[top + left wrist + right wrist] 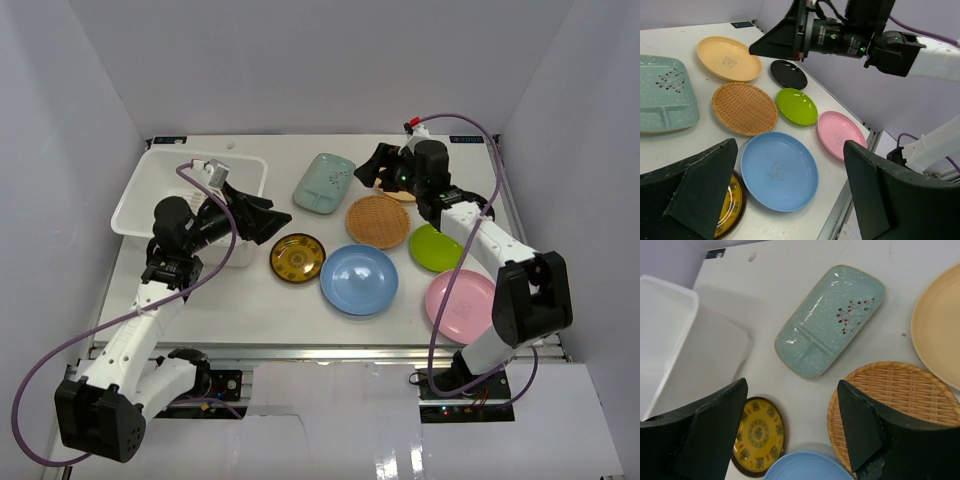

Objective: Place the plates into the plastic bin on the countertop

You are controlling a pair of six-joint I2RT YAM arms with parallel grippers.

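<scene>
Mostly hidden from above by the released right tool [368, 172] (far edge): round, smooth peach plate [729, 59]. Also released, beside white bin [140, 195]: left tool [272, 222].

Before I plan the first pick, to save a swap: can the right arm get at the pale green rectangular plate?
Probably yes. The right gripper hangs open close beside the pale green plate, which lies bare on the countertop with nothing stacked on it and nothing between them.

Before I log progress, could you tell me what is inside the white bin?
The visible part of the white bin looks empty; its near right corner is hidden behind the left arm.
</scene>
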